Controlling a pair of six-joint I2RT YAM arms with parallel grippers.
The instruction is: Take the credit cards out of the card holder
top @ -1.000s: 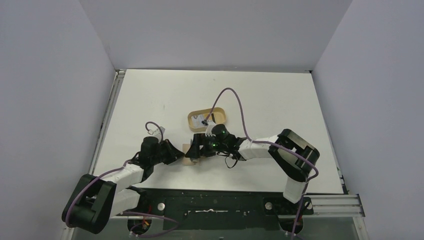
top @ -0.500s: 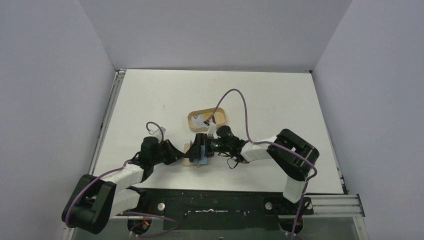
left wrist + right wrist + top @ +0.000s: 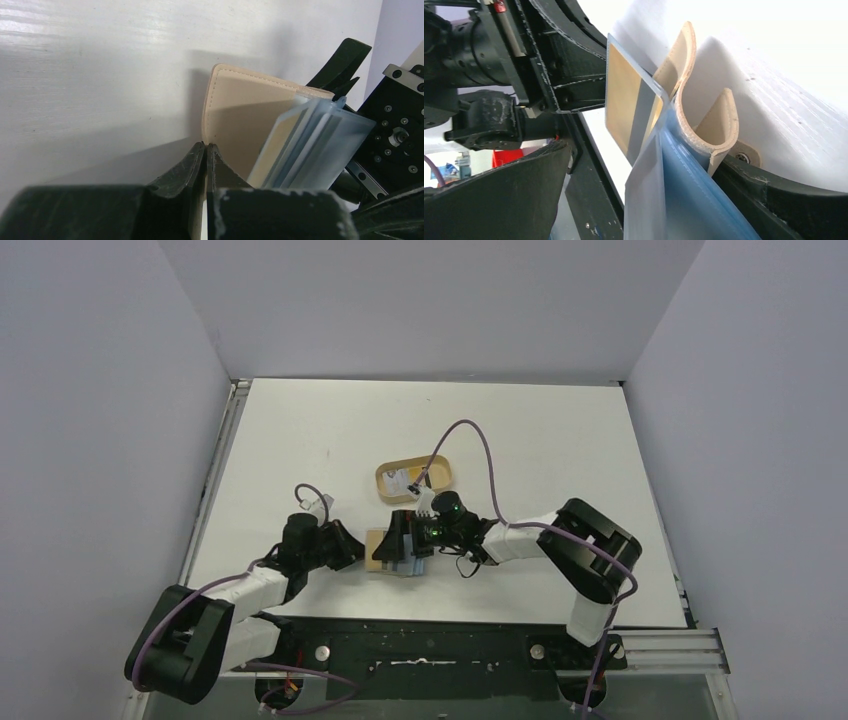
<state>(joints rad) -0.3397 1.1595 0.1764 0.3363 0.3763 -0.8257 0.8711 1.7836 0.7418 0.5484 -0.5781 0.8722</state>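
The card holder's clear plastic sleeves stood fanned out from its fold, with a card still inside one. The holder lay on the desk (image 3: 330, 440) just ahead of the two arms, at about 7 o'clock from the oval tray (image 3: 380, 480). We read the step in hand as spreading the holder open, before the pull itself. The left fingers (image 3: 206, 155), reaching in from 9 o'clock, were pressed together on the holder's edge flap, as best we could tell from the wrist view, pinning it. The right fingers (image 3: 404, 542), coming from 3 o'clock, were spread wide on either side of the fan and gripped nothing. To do the pull well, we judged that the right fingers should close on a single card, well down the exposed length and not at a corner. The sleeves were splayed, and a shallow bite could catch only the plastic. We judged too that the draw should run straight along the pocket, toward 3 o'clock and low over the desk, so the card would slide free and not lever the soft leather open. The left pinch needed to hold firm against that pull; a thin flap could slip out, and then the holder would simply trail after the card. How many cards there were we could not count, since the sleeves overlapped.
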